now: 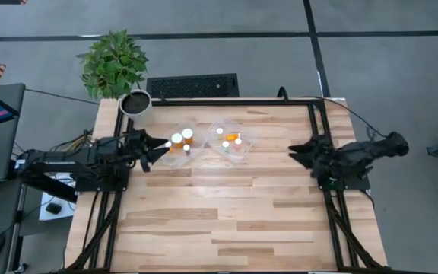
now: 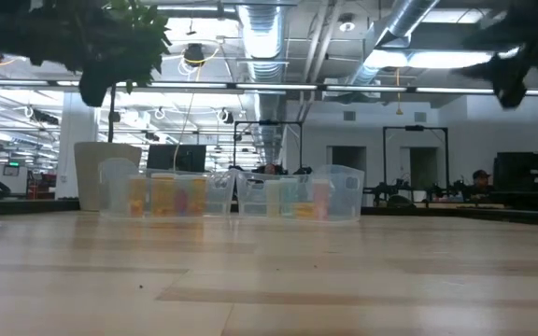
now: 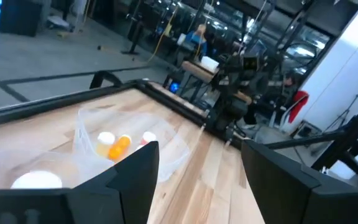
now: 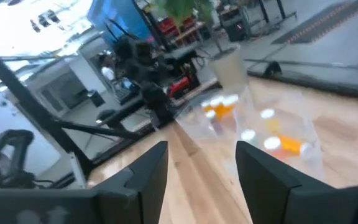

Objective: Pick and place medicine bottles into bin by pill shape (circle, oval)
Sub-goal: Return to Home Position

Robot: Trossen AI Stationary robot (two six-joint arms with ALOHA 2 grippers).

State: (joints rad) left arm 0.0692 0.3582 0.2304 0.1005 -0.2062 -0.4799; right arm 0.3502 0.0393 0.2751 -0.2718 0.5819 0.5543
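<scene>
Two clear bins stand side by side at the table's far middle, the left bin (image 1: 179, 144) and the right bin (image 1: 231, 140). Both hold small medicine bottles (image 1: 182, 138) (image 1: 233, 141) with white caps, some upright and some lying down (image 4: 284, 145). My left gripper (image 1: 161, 144) hangs open and empty above the table, level, just left of the left bin (image 3: 114, 146). My right gripper (image 1: 295, 151) is open and empty too, level, well to the right of the right bin (image 4: 278, 140). The pills inside the bottles are too small to make out.
A white pot (image 1: 135, 102) with a green plant (image 1: 114, 62) stands at the table's far left corner, just behind the left bin. A black frame rail (image 1: 234, 101) runs along the far edge. The bare wooden tabletop (image 1: 226, 221) stretches from the bins to the near edge.
</scene>
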